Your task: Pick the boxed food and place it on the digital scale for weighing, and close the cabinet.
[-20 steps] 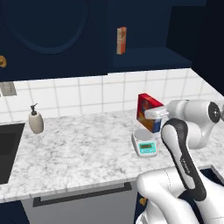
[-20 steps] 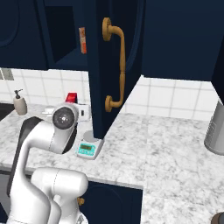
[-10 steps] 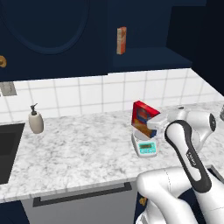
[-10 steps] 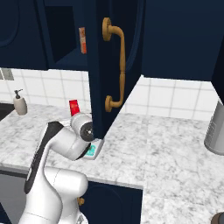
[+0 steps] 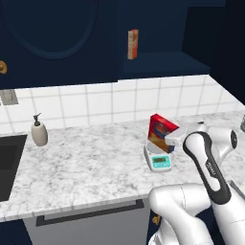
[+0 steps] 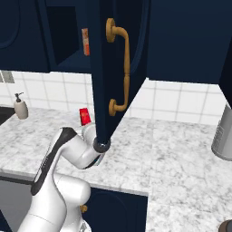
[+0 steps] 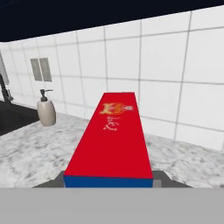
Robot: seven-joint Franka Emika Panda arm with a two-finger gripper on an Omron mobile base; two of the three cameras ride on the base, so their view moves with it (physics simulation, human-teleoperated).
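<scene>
The boxed food (image 5: 161, 132), red with a blue band, hangs tilted just over the digital scale (image 5: 159, 162) on the marble counter. I cannot tell whether it touches the plate. My gripper (image 5: 169, 140) is shut on the box from its right side. In the hand view the red box (image 7: 111, 140) runs away from me between my fingertips (image 7: 161, 177). The cabinet door (image 6: 106, 68) with its brass handle (image 6: 123, 68) stands open above my arm. From the right base view the box (image 6: 84, 116) peeks out left of that door.
A slim orange-tan box (image 5: 133, 44) stands on the open cabinet shelf. A soap dispenser (image 5: 39, 133) sits by the dark sink (image 5: 7, 162) at the left. A grey canister (image 6: 224, 136) stands on the counter at far right. A grey drawer (image 5: 91, 213) lies below the counter edge.
The box has come down in my gripper toward the scale, and my elbow has dropped lower. The cabinet door has not moved.
</scene>
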